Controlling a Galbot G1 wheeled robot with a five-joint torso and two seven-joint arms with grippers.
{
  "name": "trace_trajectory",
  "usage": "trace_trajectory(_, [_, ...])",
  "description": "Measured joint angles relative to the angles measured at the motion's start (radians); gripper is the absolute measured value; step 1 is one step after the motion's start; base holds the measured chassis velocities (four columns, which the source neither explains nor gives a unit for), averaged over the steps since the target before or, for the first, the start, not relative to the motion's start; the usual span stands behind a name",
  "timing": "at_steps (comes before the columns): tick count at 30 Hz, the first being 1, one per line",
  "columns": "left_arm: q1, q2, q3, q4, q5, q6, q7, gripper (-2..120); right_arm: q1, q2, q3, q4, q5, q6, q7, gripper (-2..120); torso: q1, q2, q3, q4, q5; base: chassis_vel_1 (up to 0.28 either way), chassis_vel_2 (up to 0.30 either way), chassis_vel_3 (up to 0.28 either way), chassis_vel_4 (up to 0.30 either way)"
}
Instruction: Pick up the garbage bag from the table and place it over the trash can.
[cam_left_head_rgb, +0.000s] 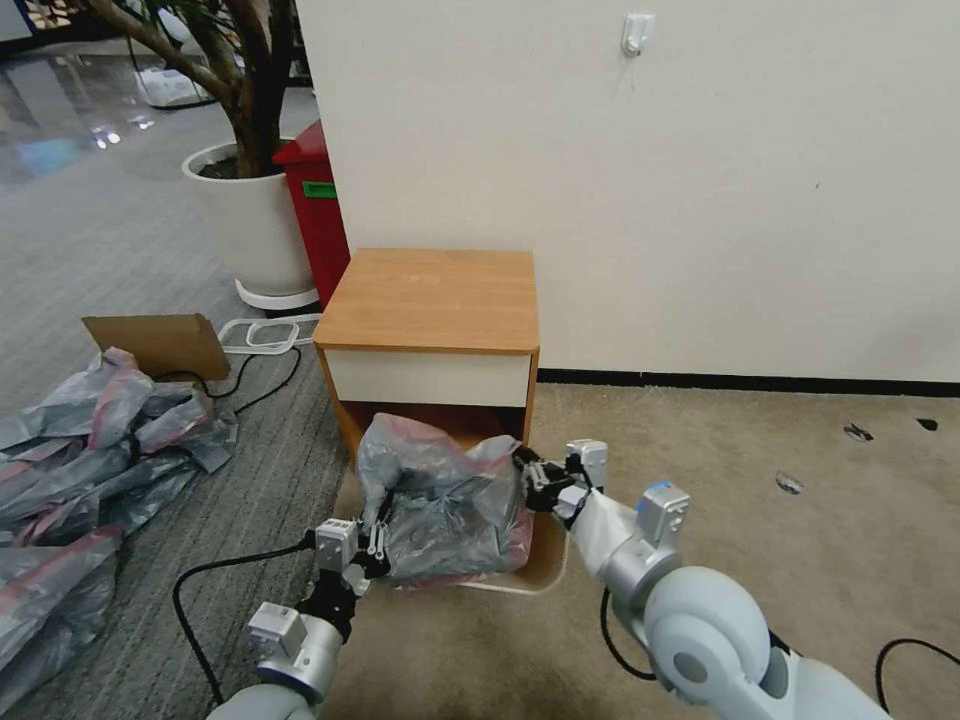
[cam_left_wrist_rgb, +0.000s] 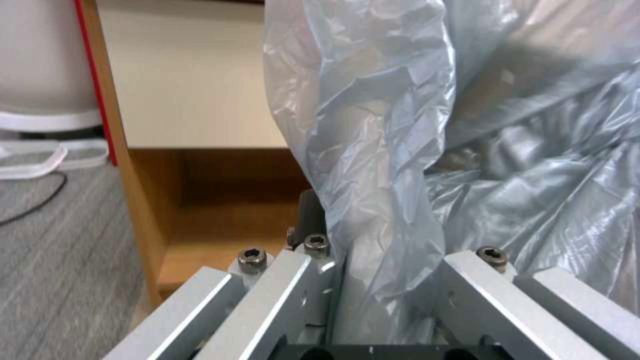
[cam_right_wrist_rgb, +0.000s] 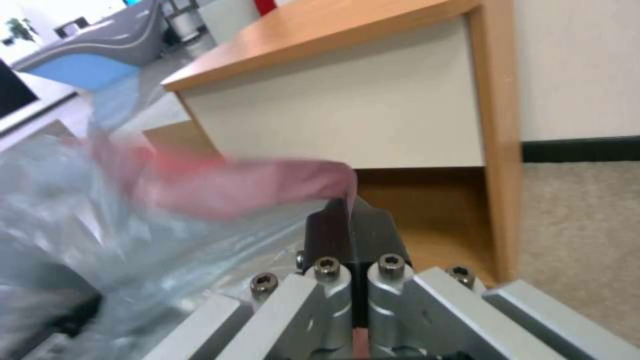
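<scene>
The garbage bag (cam_left_head_rgb: 450, 500), crinkled grey plastic with a pink-red edge, lies bunched over the trash can, whose cream rim (cam_left_head_rgb: 545, 572) shows under its right side. Both stand on the floor in front of the table (cam_left_head_rgb: 430, 295). My right gripper (cam_left_head_rgb: 525, 472) is shut on the bag's pink rim (cam_right_wrist_rgb: 267, 182) at the bag's right end. At the bag's near left corner is my left gripper (cam_left_head_rgb: 375, 545). In the left wrist view its fingers (cam_left_wrist_rgb: 310, 215) are nearly shut, with a fold of the bag (cam_left_wrist_rgb: 393, 150) pinched between them.
A heap of similar grey-pink bags (cam_left_head_rgb: 80, 470) and a cardboard piece (cam_left_head_rgb: 160, 342) lie on the floor at the left. Black cables (cam_left_head_rgb: 200, 590) run near my left arm. A red bin (cam_left_head_rgb: 318, 210) and a white plant pot (cam_left_head_rgb: 255, 225) stand behind the table. Beige carpet (cam_left_head_rgb: 780, 520) lies at the right.
</scene>
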Motion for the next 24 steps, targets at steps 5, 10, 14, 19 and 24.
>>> trace_trajectory(5, [-0.001,0.000,-0.007,0.005,-0.002,-0.030,0.004,5,-0.014,-0.037,0.025,-0.002,-0.004,0.003,0.000,0,0.000,0.000,0.000,0.0000,0.0000,0.000,0.000,0.000,0.000])
trace_trajectory(10, [-0.002,0.000,-0.015,0.005,-0.018,-0.033,0.001,5,-0.038,-0.072,0.057,0.001,-0.008,0.013,0.000,0,0.000,0.000,0.000,0.0000,0.0000,0.000,0.000,0.000,0.000])
trace_trajectory(14, [-0.004,-0.001,-0.018,0.008,-0.028,-0.033,-0.006,5,-0.053,-0.092,0.073,0.002,-0.011,0.017,-0.001,0,0.000,0.000,0.000,0.0000,-0.0001,0.000,0.000,0.000,0.000])
trace_trajectory(19, [-0.007,-0.006,-0.019,0.003,-0.049,-0.032,-0.011,5,-0.066,-0.117,0.073,-0.006,-0.027,0.020,-0.002,4,0.000,0.000,0.000,0.0000,-0.0001,0.000,0.000,0.000,0.000])
trace_trajectory(24, [-0.015,-0.007,-0.023,-0.003,-0.086,-0.025,-0.021,5,-0.076,-0.142,0.066,-0.021,-0.039,0.020,-0.003,5,0.000,0.000,0.000,0.0000,-0.0001,0.000,0.000,0.000,0.000])
